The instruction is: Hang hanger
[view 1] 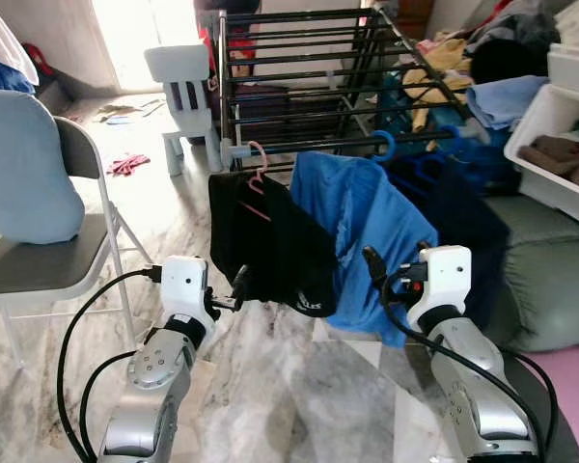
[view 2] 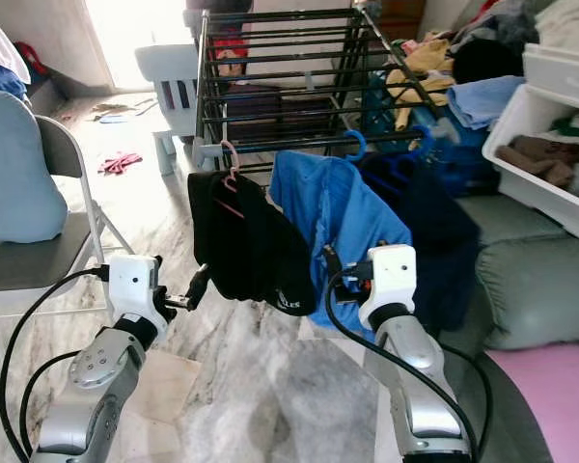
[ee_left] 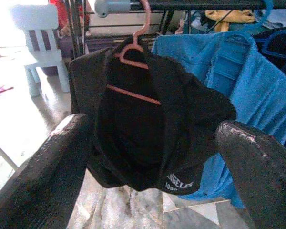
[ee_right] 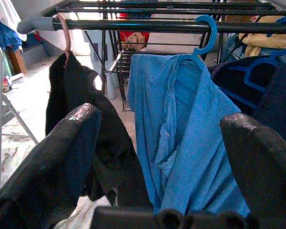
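A pink hanger (view 1: 258, 166) carrying a black garment (view 1: 270, 246) hangs by its hook on the front rail (view 1: 318, 147) of the black drying rack. Beside it on the same rail, a blue hanger (view 1: 384, 145) holds a blue shirt (view 1: 357, 212), followed by a dark navy garment (view 1: 454, 222). My left gripper (view 1: 239, 287) is open just below and left of the black garment's hem, holding nothing. In front of the blue shirt's lower part, my right gripper (view 1: 372, 262) is open as well. In the left wrist view the fingers (ee_left: 47, 176) are wide apart in front of the black garment.
A grey folding chair with a light blue cushion (view 1: 29, 174) stands at my left. A white child's chair (view 1: 185, 87) is behind the rack's left end. White bins of clothes (view 1: 560, 145) and a grey-green cushion (view 1: 550, 280) crowd the right. Marble floor (view 1: 299, 386) lies below.
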`<state>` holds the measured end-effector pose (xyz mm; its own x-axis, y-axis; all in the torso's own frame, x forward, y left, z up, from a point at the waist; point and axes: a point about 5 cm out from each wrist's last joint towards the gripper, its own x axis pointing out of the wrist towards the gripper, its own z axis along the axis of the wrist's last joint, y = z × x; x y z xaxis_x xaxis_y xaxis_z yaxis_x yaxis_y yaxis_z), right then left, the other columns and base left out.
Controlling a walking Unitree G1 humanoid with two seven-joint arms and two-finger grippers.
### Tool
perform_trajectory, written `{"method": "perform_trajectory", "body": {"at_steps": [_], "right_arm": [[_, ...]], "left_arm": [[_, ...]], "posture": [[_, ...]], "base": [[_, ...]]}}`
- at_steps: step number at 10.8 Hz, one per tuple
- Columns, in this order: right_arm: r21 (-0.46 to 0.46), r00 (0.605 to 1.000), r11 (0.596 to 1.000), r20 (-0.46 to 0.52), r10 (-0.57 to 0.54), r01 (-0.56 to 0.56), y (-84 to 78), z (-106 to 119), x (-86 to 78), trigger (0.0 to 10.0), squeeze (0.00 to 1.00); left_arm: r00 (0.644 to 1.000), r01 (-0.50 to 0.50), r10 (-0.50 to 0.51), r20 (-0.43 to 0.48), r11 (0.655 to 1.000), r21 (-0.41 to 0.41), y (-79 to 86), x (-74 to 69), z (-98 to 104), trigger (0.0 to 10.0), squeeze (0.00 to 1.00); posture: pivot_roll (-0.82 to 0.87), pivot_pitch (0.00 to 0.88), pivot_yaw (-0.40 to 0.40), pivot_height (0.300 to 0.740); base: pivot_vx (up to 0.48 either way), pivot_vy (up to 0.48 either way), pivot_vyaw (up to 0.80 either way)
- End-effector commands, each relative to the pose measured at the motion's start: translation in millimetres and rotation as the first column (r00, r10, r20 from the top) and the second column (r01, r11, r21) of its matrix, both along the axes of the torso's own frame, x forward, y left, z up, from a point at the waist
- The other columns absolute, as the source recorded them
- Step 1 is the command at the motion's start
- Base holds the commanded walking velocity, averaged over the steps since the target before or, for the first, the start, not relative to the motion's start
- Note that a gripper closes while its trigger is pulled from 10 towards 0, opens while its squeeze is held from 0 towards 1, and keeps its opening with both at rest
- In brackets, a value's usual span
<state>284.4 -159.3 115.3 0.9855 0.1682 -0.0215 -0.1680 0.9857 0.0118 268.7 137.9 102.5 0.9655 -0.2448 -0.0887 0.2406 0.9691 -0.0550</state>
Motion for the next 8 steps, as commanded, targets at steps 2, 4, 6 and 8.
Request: {"method": "perform_trajectory", "body": {"at_steps": [2, 4, 6, 8], "right_arm": [[0.005, 1.000, 1.000, 0.002, -0.004, 0.004, 0.5, 2.1, 3.0, 10.0, 0.00], [0.003, 1.000, 1.000, 0.000, -0.003, 0.003, 0.2, 1.8, 3.1, 10.0, 0.00], [0.005, 1.000, 1.000, 0.002, -0.002, 0.002, 0.3, 1.9, 3.5, 10.0, 0.00], [-0.003, 1.000, 1.000, -0.002, 0.004, -0.004, 1.5, 1.2, 4.0, 10.0, 0.00]], "left_arm": [[1.000, 0.009, -0.009, 0.015, 1.000, -0.007, -0.6, 0.6, 3.5, 10.0, 0.00], [1.000, 0.009, -0.009, 0.014, 1.000, -0.008, -0.5, 0.8, 3.2, 10.0, 0.00], [1.000, 0.012, -0.012, 0.012, 1.000, -0.010, -0.6, 1.1, 3.0, 10.0, 0.00], [1.000, 0.009, -0.009, 0.009, 1.000, -0.017, -0.5, 1.4, 2.7, 10.0, 0.00]], "posture": [[-0.10, 0.000, 0.016, 0.740], [-0.10, 0.000, 0.015, 0.740], [-0.10, 0.000, 0.014, 0.740], [-0.10, 0.000, 0.013, 0.740]], "base": [[0.480, 0.000, -0.40], [0.480, 0.000, -0.80], [0.480, 0.000, -0.80], [0.454, 0.000, 0.00]]}}
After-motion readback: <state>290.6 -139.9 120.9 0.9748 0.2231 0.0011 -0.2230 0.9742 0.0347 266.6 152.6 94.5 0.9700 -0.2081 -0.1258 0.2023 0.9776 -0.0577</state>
